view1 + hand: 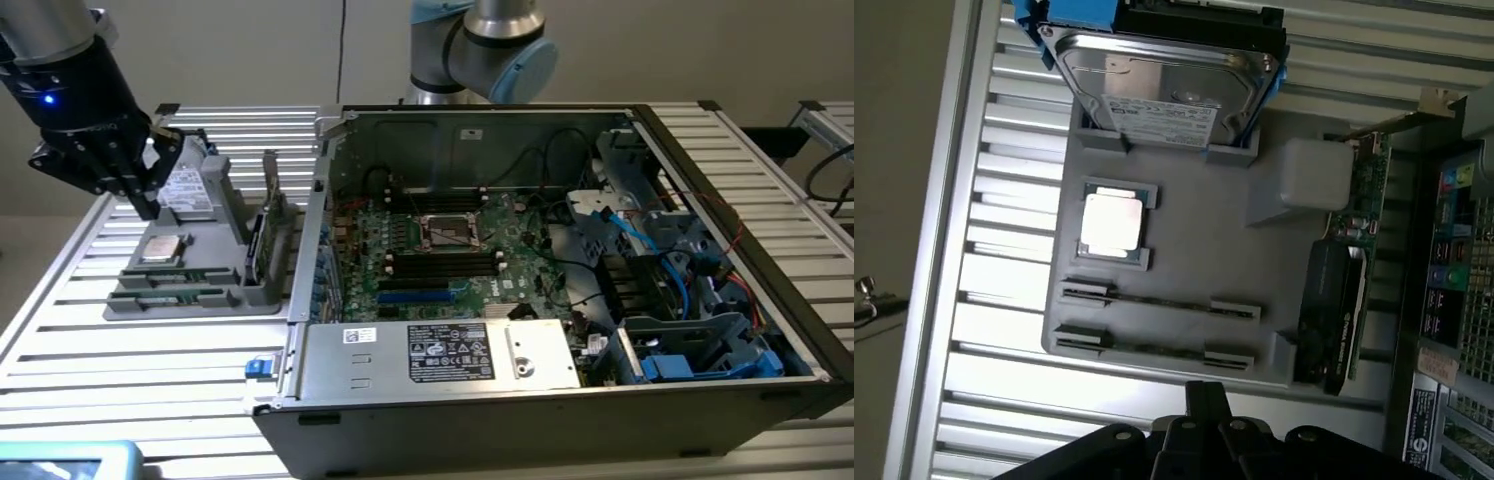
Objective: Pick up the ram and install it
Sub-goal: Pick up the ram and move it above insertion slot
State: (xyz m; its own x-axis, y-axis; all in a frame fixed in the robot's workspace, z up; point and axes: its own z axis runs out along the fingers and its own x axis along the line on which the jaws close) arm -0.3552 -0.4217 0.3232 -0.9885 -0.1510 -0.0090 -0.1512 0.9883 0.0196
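Ram [1160, 300] is seen unheld, stood on edge between two end holders of a grey tray [1194, 240], with a second such stick [1154, 349] set just beside it, parallel. On the slatted table [80, 350] an open computer case [534, 420] is placed at the exterior view's right, and the tray just beside it is loaded, besides the sticks, with a hard drive [1164, 90], a dark expansion card [1332, 315] and a square silver processor [1113, 222]. The gripper [144, 208] is held above the tray, its fingers brought together on nothing.
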